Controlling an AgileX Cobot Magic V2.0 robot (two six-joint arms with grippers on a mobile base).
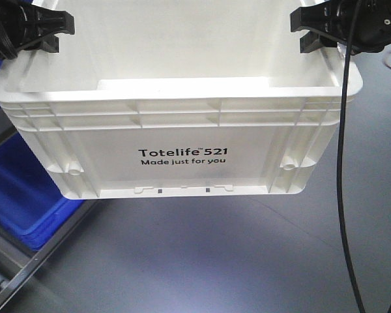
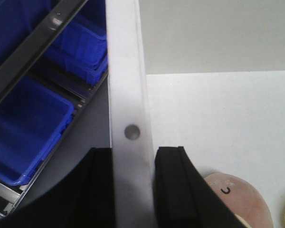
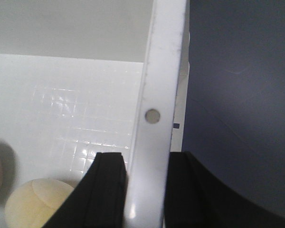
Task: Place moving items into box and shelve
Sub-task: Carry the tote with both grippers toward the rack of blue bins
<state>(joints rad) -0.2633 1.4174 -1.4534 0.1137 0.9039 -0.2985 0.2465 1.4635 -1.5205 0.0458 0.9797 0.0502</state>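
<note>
The cream-white box [image 1: 182,130], printed "Totelife 521 Made just for you", hangs level above the grey floor [image 1: 215,261] with its ribbed rim up. On its bottom lie the pinkish-brown plush ball [image 2: 232,194], a dark stitch showing, and the yellow plush ball [image 3: 35,202] near it.

We note the box [image 1: 182,130] up above the floor [image 1: 215,261]. The left gripper [image 2: 133,187] clamps its left rim and the right gripper [image 3: 145,190] its right rim, each with one finger inside and one outside. Inside, the left ball [image 2: 235,202] lies beside the right ball [image 3: 35,204]. Bins [image 1: 19,189] sit low left; a cable [image 1: 342,163] hangs right.
</note>
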